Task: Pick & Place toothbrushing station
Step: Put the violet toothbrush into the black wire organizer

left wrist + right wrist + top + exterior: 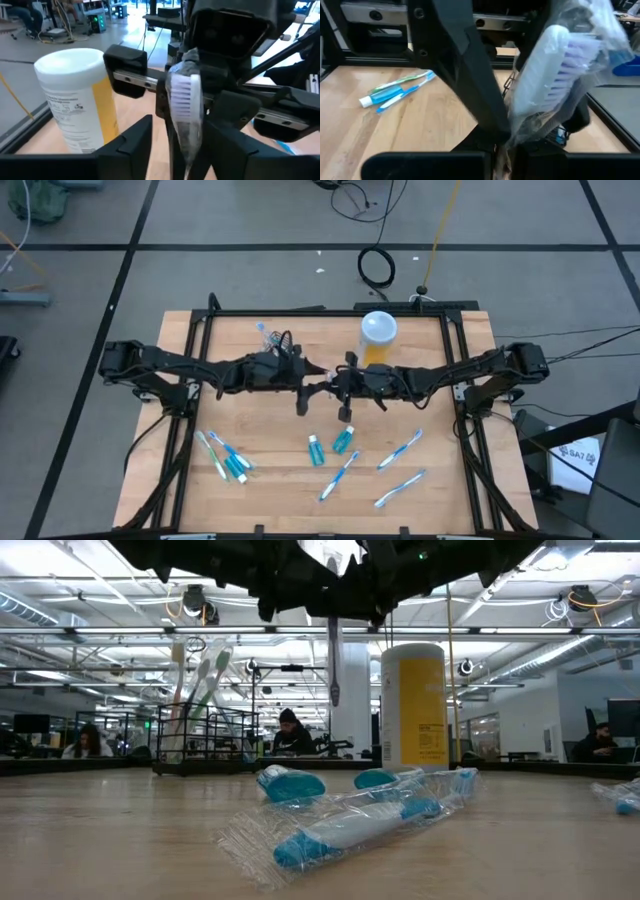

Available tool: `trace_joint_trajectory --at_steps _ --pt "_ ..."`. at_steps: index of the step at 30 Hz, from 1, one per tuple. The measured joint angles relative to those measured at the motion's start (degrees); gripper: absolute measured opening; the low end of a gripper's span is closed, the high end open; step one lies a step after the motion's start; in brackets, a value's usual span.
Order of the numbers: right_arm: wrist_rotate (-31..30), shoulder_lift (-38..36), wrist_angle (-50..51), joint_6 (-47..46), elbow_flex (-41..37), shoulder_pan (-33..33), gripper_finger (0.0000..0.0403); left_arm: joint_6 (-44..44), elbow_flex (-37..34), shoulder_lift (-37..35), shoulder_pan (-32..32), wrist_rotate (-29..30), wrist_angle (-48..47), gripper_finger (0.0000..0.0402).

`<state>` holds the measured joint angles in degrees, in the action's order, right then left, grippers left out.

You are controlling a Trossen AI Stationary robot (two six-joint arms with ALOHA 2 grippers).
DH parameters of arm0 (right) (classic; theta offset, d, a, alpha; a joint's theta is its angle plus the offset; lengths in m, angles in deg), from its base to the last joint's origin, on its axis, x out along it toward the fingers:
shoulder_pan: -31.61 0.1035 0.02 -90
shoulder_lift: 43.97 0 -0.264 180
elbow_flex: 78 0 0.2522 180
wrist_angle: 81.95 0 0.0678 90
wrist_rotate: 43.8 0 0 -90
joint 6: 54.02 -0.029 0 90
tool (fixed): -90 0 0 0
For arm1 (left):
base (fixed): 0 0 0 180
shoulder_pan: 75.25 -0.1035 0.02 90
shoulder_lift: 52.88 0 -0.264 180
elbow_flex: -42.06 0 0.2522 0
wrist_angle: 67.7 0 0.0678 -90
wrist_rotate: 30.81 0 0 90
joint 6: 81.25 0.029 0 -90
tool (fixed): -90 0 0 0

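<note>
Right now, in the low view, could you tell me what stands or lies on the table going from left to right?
Black wire basket holding upright toothbrushes → teal tube → wrapped toothbrush in the foreground → tall yellow-and-white canister → another wrapped toothbrush at the right edge.

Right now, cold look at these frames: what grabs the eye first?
Mid-table, the two arms meet tip to tip: the right gripper is shut on a plastic-wrapped toothbrush, held bristle end up between the left gripper's open fingers. Just behind them stands a tall yellow canister with a white lid. Loose wrapped toothbrushes and teal tubes lie scattered across the table's near half.
</note>
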<state>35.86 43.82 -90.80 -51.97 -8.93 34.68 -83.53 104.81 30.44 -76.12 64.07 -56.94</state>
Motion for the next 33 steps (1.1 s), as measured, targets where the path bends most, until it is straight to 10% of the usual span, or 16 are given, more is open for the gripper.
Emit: trace_joint_trajectory --at_steps 16,33 --pt "-0.29 0.0 0.8 -1.37 0.0 0.0 0.002 0.27 0.02 -0.01 -0.24 -3.65 -0.64 0.0013" --pt "-10.62 -4.14 12.7 -4.83 -1.2 0.07 0.0124 2.46 0.0 -5.76 -2.73 8.43 -7.5 0.0021"
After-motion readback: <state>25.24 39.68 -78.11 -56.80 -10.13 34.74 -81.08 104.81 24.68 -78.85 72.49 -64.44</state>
